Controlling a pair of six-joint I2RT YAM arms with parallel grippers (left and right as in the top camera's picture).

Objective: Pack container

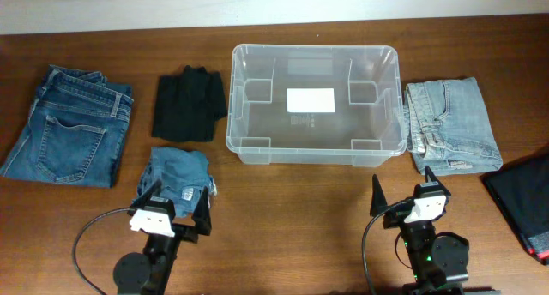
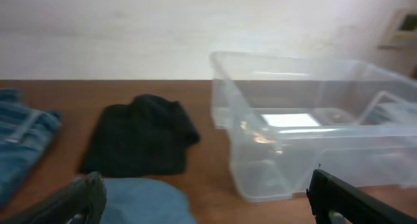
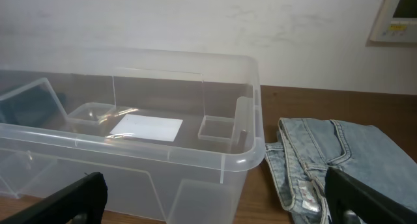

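Starting at your edge of the table, both arms sit low with nothing picked. Your left gripper is spread wide and empty, poised at the near edge of the small denim piece. Your right gripper is equally wide and empty, facing the container.

The container stands upright mid-table with no lid, holding only the white label on its base. Light jeans lie just beside its right end. A black garment lies to its left, with dark jeans beyond that.

Packing looks unstarted, so the first pick is the step in hand. The denim piece seems the likeliest start: lower your left jaws onto it, pinch a thick fold, lift above the rim and release inside.
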